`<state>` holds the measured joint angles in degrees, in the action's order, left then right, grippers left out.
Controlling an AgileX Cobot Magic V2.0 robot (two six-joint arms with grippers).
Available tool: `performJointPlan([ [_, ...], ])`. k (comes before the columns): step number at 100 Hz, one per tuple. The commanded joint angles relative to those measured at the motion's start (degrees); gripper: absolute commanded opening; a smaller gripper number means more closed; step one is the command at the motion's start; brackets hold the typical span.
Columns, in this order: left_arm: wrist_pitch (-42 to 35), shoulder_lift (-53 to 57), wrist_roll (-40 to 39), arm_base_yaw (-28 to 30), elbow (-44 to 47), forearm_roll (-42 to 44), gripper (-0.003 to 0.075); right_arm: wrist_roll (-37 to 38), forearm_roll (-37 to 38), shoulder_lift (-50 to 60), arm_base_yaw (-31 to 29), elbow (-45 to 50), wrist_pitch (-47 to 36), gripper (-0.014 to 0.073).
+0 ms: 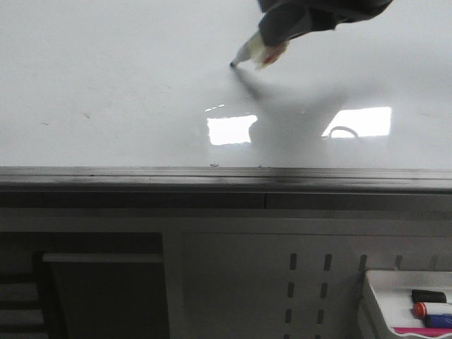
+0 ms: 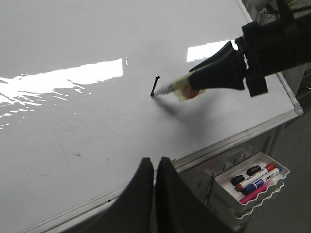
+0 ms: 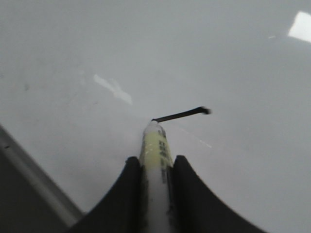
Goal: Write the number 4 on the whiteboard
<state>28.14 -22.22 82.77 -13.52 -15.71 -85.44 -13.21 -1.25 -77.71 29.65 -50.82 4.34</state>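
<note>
Whiteboard (image 2: 73, 121) lying flat, grey edge rail nearest. Left gripper (image 2: 155, 167) hovering over that near edge, fingers pressed together, holding nothing. Farther in: right gripper (image 3: 156, 167) pinching marker (image 3: 156, 145), tip touching board at one short black stroke (image 3: 181, 115).

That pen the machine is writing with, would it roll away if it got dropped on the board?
Probably: the marker looks round and smooth, and the whiteboard is glossy. It seems stiff and light, held firmly by the right tool.
</note>
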Motion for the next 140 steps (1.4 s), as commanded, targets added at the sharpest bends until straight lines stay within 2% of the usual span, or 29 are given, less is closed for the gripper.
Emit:
performJointPlan([
  [1,1.2,-0.2,-0.4,0.2,-1.6,-3.1,-0.002,-0.1,-0.2,-1.4,3.3,-1.2,-0.5,-0.0055],
  [9,2.0,-0.2,-0.4,0.2,-1.6,-3.1,-0.002,0.2,-2.1,-3.3,5.4,-1.2,-1.1,-0.0055],
  [20,2.5,-0.2,-0.4,0.2,-1.6,-3.1,-0.002,0.2,-4.0,-4.1,5.6,-1.2,-1.8,-0.0054],
  [43,2.9,-0.2,-0.4,0.2,-1.6,-3.9,-0.002,0.2,-3.9,-1.5,2.7,-1.2,0.7,-0.0053],
  [60,2.9,-0.2,-0.4,0.2,-1.6,-3.9,-0.002,0.2,-2.0,2.7,-2.9,-1.2,8.9,-0.0053],
  [78,2.9,-0.2,-0.3,0.2,-1.6,-3.9,-0.002,1.5,0.7,8.5,-12.1,-1.2,20.6,-0.0053],
  [95,2.9,-0.2,-0.1,0.2,-1.6,-3.9,-0.002,3.2,3.0,12.0,-17.2,-1.2,23.1,-0.0053],
  [106,2.9,-0.2,-0.1,0.2,-1.6,-3.9,-0.002,3.2,3.9,12.4,-17.2,-1.2,23.2,-0.0053],
  [116,2.9,-0.2,-0.1,0.2,-1.6,-3.9,-0.002,3.2,0.8,14.4,-15.5,-1.2,22.4,-0.0053],
  [140,3.5,-0.2,-0.1,0.2,-1.6,-4.0,-0.002,3.2,-0.9,17.7,-6.1,-1.2,11.8,-0.0053],
])
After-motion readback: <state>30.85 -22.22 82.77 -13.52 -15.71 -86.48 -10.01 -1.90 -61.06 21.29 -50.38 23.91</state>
